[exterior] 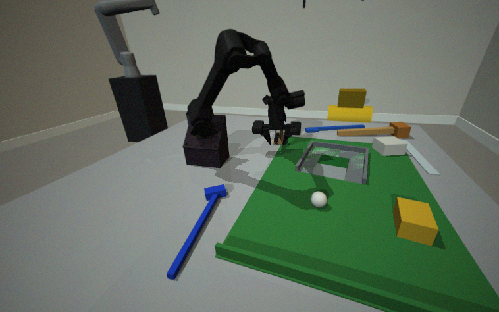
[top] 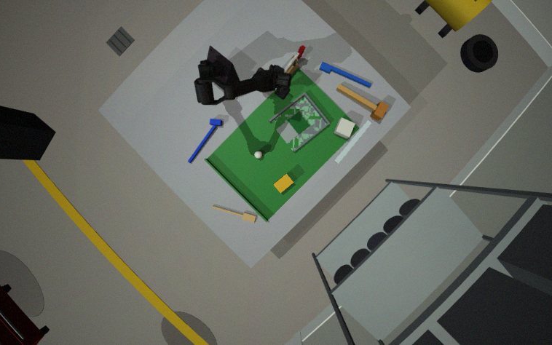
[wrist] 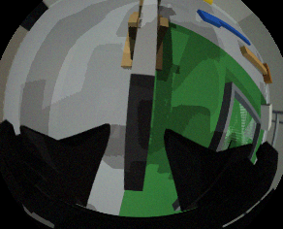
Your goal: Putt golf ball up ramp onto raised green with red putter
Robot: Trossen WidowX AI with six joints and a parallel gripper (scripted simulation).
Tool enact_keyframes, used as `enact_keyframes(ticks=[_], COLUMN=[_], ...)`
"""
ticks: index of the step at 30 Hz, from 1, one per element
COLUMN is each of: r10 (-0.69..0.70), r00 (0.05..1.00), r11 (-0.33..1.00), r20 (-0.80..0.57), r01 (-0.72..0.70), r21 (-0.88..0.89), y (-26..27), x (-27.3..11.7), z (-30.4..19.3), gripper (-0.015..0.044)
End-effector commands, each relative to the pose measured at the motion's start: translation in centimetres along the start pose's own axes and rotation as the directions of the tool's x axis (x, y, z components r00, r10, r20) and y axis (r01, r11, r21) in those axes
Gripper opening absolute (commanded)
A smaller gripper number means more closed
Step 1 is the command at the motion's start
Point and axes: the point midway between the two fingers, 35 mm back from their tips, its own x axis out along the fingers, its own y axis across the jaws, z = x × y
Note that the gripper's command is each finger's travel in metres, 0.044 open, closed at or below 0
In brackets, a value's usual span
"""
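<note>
The putter (top: 301, 49) (wrist: 146, 49) has a red head, a pale shaft and a dark grip, and rests in a wooden stand (exterior: 281, 135) (wrist: 164, 41) at the green mat's far corner. My gripper (exterior: 278, 143) (wrist: 137, 131) is partly open, low around the dark grip, with a gap on both sides in the wrist view. The white golf ball (top: 258, 154) (exterior: 318, 199) lies on the green mat (top: 244, 180) (exterior: 282, 232). A grey wall (top: 317, 109) (exterior: 340, 145) encloses a patchy green and grey area on three sides. The head is outside the wrist view.
A yellow block (top: 283, 183) (exterior: 416, 218) and a white block (top: 344, 128) (exterior: 390, 145) sit on the mat. A blue mallet (top: 203, 143) (exterior: 197, 226) lies left of it. A blue bar (top: 349, 76) and a wooden mallet (top: 357, 97) lie beyond the mat.
</note>
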Motion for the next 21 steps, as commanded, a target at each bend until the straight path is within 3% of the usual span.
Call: enact_keyframes(ticks=[1,5,14,21], r10=[-0.001,-0.001,-0.001,-0.001], r00=[1.0,1.0,1.0,1.0], r11=[1.0,1.0,1.0,1.0], r20=[0.001,0.001,0.001,0.006], r01=[0.001,0.001,0.001,0.001], r21=[0.001,0.001,0.001,0.0], y=[0.0,0.0,-0.1,-0.5], x=[-0.1,-0.1,-0.4,-4.6], z=[0.0,0.0,0.1,1.5], gripper=[0.0151,0.0046,0.0,0.0])
